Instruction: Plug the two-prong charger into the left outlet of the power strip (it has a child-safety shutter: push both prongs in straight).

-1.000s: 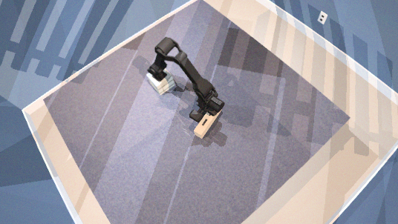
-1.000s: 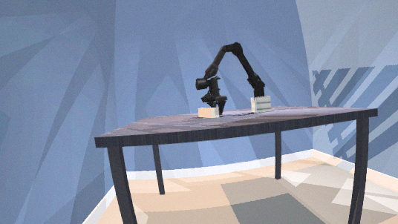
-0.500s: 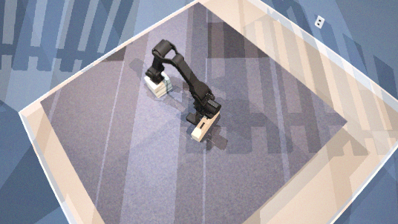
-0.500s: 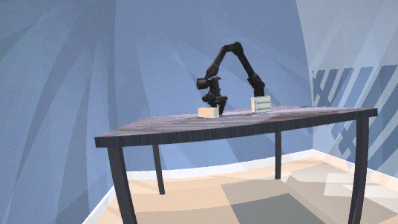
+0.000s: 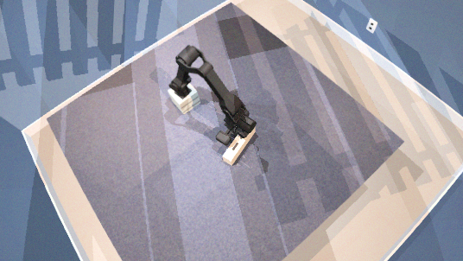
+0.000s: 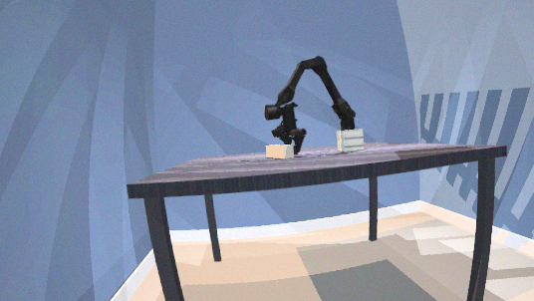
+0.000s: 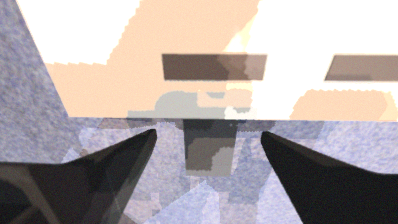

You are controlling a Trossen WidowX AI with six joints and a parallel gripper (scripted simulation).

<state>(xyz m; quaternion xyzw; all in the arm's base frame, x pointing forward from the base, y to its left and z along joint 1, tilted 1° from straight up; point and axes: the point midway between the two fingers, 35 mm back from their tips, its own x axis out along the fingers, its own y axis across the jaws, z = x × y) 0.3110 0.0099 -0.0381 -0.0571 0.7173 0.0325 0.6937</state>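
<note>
The cream power strip [image 5: 237,149] [image 6: 279,150] [image 7: 100,90] lies flat near the middle of the table. In the wrist view its top shows two dark slots, the left slot [image 7: 214,67] and the right slot [image 7: 362,67]. A small grey charger [image 7: 210,150] stands at the strip's near edge, just below the left slot. I cannot tell whether its prongs are inside. My gripper [image 7: 208,134] [image 5: 231,133] [image 6: 293,136] is open. Its two dark fingers stand wide on either side of the charger without touching it.
The arm's white base block [image 5: 185,100] [image 6: 350,140] stands on the table behind the strip. The dark table [image 5: 130,181] [image 6: 299,174] ends in edges on all sides. A wall socket [image 5: 371,25] sits far off on the wall.
</note>
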